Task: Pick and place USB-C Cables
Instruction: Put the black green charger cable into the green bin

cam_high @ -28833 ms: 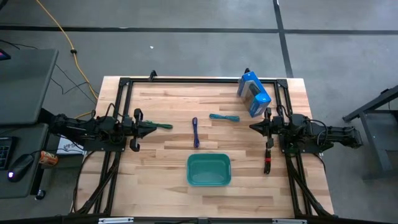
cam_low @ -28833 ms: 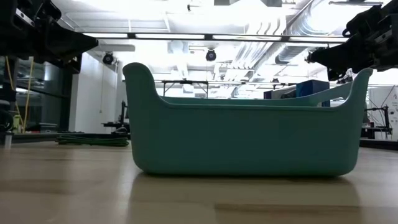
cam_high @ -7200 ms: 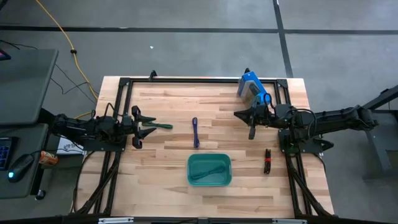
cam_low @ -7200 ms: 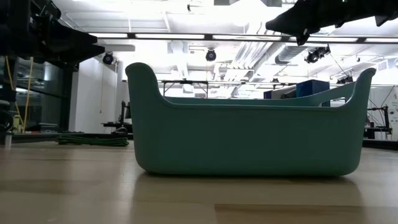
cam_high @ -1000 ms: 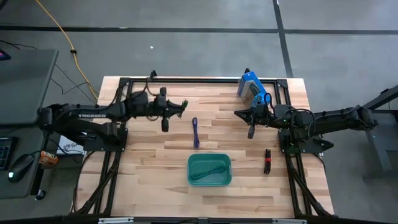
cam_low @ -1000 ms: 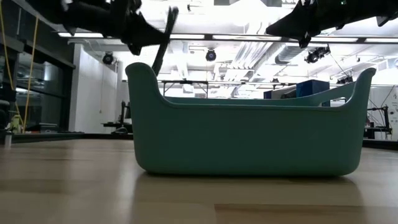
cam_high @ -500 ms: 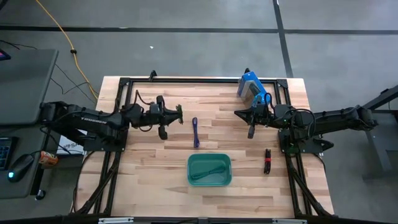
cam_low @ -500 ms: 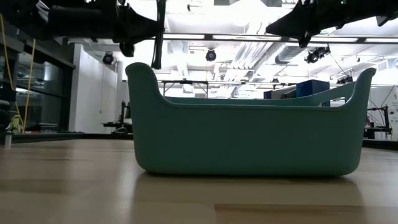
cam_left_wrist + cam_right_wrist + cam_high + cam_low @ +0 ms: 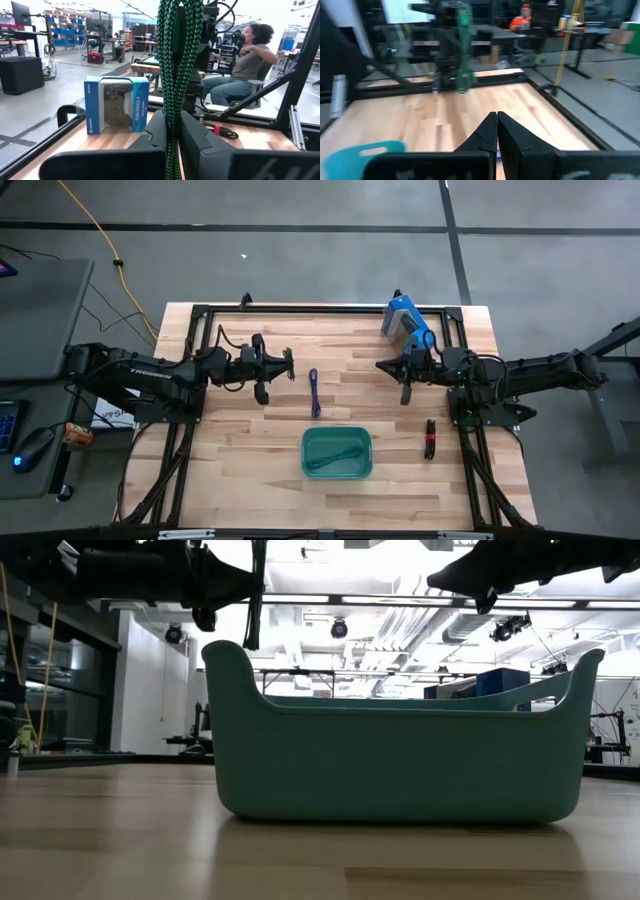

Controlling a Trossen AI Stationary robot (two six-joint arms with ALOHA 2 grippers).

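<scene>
Left of frame centre, above the table (image 9: 250,450): left gripper (image 9: 287,364) clamped on green cable (image 9: 288,363). Right of centre: right gripper (image 9: 382,365) closed, holding nothing. Teal tub (image 9: 336,453) lower centre.

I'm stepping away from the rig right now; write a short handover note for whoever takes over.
Left gripper: shut on the green braided cable bundle, lifted over the table's left side.
Right gripper: shut, empty, raised near the blue box.
Done: the teal cable lies in the teal rectangular tub.
Left: green into the tub; then the purple-blue cable at centre and the red-and-black cable on the right.
</scene>
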